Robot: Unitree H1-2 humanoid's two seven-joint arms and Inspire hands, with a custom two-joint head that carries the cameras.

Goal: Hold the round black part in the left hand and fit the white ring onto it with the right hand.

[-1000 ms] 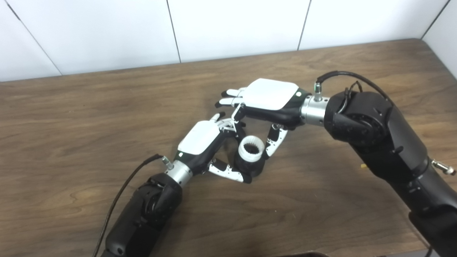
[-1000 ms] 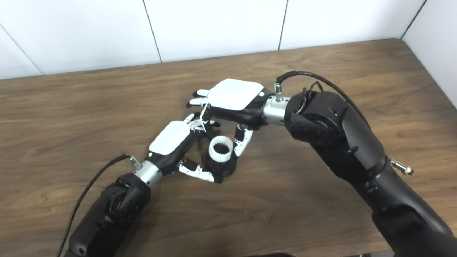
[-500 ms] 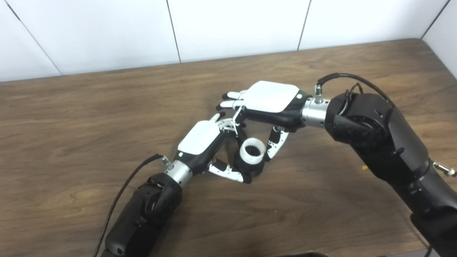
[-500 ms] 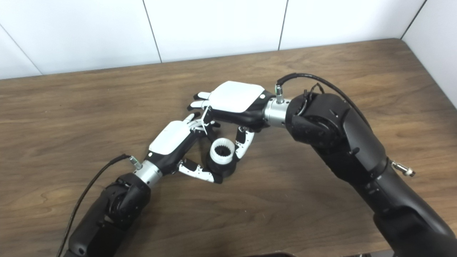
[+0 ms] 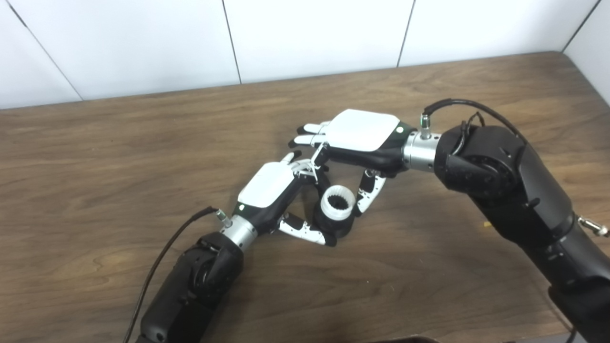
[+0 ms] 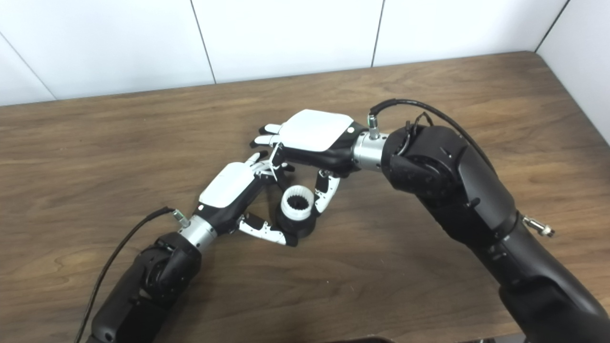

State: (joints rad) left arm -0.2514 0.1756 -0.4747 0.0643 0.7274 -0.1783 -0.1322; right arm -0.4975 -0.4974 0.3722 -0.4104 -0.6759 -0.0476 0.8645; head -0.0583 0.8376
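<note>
While wrapped around the round black part (image 5: 334,224), left hand (image 5: 271,190) sits left of centre on the brown tabletop (image 5: 95,157), arm entering from the near-left corner with a black cable (image 5: 162,257) trailing along it. White back plate turned up and to the left. Thumb stretched along the near side of the black part, tip touching its lower edge; fingers (image 5: 301,166) curled over its far side, mostly hidden behind the plate. Grasping the black part, low over the wood; whether resting on the surface or just above it cannot be told.

Seated on top of the black part, white ring (image 5: 337,204), toothed inside, opening facing up toward the cameras. Slightly tilted toward the right.

Just right of and beyond the ring, right hand (image 6: 314,136), palm down, white back plate facing up, arm entering from the near-right corner. Two fingers stretched out flat to the left, spread apart, passing above the left hand's fingertips. Thumb (image 5: 367,190) hanging down, tip at the right edge of the ring; contact with it cannot be told, nor whether the ring is held in this hand, between thumb and bent-down finger.

Behind the tabletop, white wall panels (image 5: 310,33) with dark seams.
</note>
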